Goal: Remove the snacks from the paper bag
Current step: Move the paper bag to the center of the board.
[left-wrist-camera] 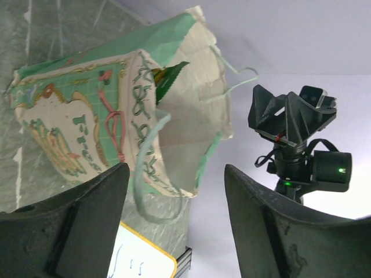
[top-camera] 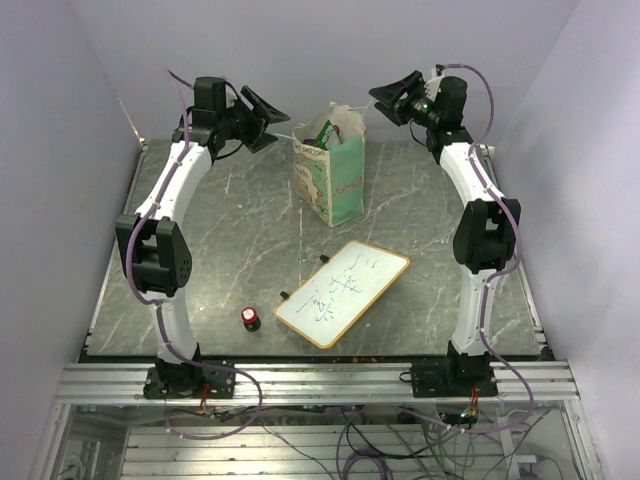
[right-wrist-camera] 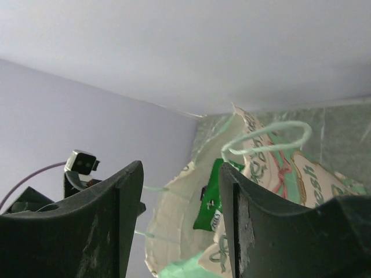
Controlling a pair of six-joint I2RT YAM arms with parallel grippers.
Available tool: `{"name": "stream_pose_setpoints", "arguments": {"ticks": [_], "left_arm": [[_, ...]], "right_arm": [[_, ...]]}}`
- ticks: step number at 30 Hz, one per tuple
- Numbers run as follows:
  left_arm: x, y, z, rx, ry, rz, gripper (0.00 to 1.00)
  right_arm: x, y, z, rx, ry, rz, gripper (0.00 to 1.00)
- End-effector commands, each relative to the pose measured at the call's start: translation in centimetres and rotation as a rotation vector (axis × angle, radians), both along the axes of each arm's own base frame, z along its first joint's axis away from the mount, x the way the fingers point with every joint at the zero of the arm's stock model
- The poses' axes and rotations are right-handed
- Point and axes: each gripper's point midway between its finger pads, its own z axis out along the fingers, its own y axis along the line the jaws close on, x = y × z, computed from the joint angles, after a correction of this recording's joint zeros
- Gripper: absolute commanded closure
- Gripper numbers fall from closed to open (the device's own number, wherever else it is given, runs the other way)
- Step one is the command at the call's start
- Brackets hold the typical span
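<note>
The bag (top-camera: 331,182) stands on the tabletop (top-camera: 220,255) between both grippers. The left gripper (left-wrist-camera: 175,171) is wide open and empty. The right gripper (right-wrist-camera: 179,168) is partly open and empty, with a green snack (right-wrist-camera: 210,200) inside the bag just ahead.

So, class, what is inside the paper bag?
A green-and-white snack packet pokes up in the open mouth of the paper bag. Anything deeper is hidden by its walls.

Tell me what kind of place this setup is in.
Probably a robotics lab test cell rather than a home or shop: a left arm and a right arm bolted to an aluminium rail, loose cables under it, and plain walls boxing in the marbled table.
</note>
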Motion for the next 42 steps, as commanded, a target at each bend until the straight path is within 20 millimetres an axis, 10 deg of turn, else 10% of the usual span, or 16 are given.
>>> {"name": "stream_pose_setpoints", "arguments": {"ticks": [1, 11, 26, 42], "left_arm": [[1.1, -0.9, 2.0, -0.091, -0.071, -0.02, 0.26], [1.3, -1.1, 2.5, -0.13, -0.076, -0.016, 0.44], [1.3, -1.1, 3.5, -0.176, -0.081, -0.041, 0.77], [1.7, -1.6, 4.6, -0.234, -0.081, -0.056, 0.93]], "right_arm": [[1.1, -0.2, 1.8, 0.052, -0.067, -0.011, 0.46], [2.2, 0.9, 1.4, 0.097, -0.053, 0.001, 0.53], [0.6, -1.3, -0.5, -0.008, -0.013, -0.04, 0.38], [2.4, 0.6, -0.4, 0.108, -0.009, -0.012, 0.52]]}}
